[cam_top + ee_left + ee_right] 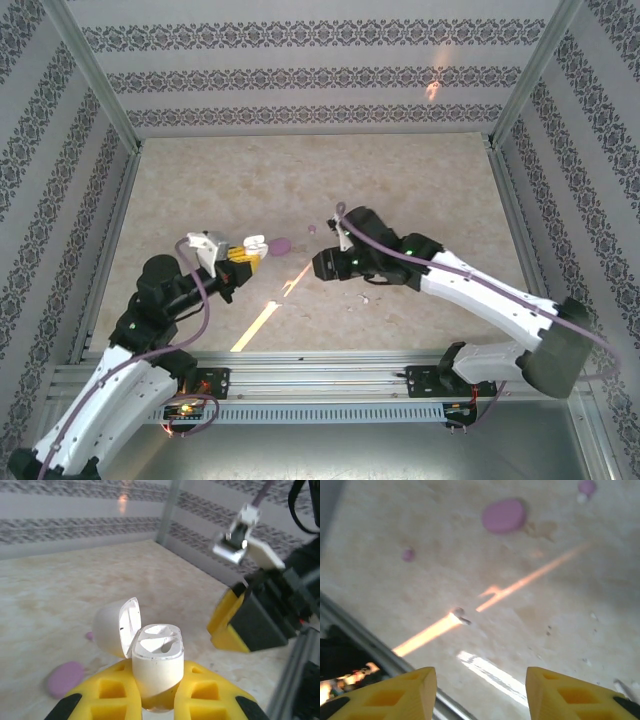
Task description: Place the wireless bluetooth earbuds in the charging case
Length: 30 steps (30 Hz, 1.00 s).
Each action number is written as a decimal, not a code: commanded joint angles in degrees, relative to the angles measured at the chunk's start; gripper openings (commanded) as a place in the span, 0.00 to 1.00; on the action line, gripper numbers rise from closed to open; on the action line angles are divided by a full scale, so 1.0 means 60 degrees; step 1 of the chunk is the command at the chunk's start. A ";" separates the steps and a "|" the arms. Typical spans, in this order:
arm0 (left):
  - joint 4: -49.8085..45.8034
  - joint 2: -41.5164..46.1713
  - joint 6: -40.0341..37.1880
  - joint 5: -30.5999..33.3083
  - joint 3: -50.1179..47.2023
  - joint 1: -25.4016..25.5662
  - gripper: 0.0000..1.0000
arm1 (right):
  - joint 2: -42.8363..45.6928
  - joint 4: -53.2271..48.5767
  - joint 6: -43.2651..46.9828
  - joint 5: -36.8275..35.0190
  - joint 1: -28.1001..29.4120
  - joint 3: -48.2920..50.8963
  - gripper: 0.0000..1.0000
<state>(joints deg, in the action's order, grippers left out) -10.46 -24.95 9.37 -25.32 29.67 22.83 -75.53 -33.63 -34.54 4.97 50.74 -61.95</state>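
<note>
White plastic charging case point(156, 652), lid open, is clamped in the left gripper point(157, 692). The right gripper point(480, 685) hangs apart and empty above the table point(555, 605), where the tiny lilac earbuds point(408, 554) lie (light, probably slippery). Pinch one gently across its body.

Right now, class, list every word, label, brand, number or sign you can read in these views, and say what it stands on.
None can be read.
The white charging case, open in the left hand, bears no print in view.
The pink oval piece on the table is plain.
The patterned walls carry ornament, not letters.
</note>
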 commanded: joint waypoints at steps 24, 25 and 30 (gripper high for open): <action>-0.4082 0.2209 0.0955 0.5869 -0.0256 0.0048 0.00 | -0.7821 -0.2252 0.0864 -0.1686 0.2661 -0.5612 0.37; -0.4045 0.2158 0.0943 0.5854 -0.0272 0.0048 0.00 | -0.7886 -0.2274 0.0887 -0.1681 0.2643 -0.5670 0.36; -0.3876 0.1857 0.0857 0.5731 -0.0344 0.0061 0.00 | -0.8245 -0.2469 0.0982 -0.1664 0.2587 -0.6021 0.36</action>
<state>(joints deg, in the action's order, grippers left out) -34.04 -13.17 14.20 8.23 28.56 22.83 -123.57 -45.74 -29.95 -5.08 66.74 -95.77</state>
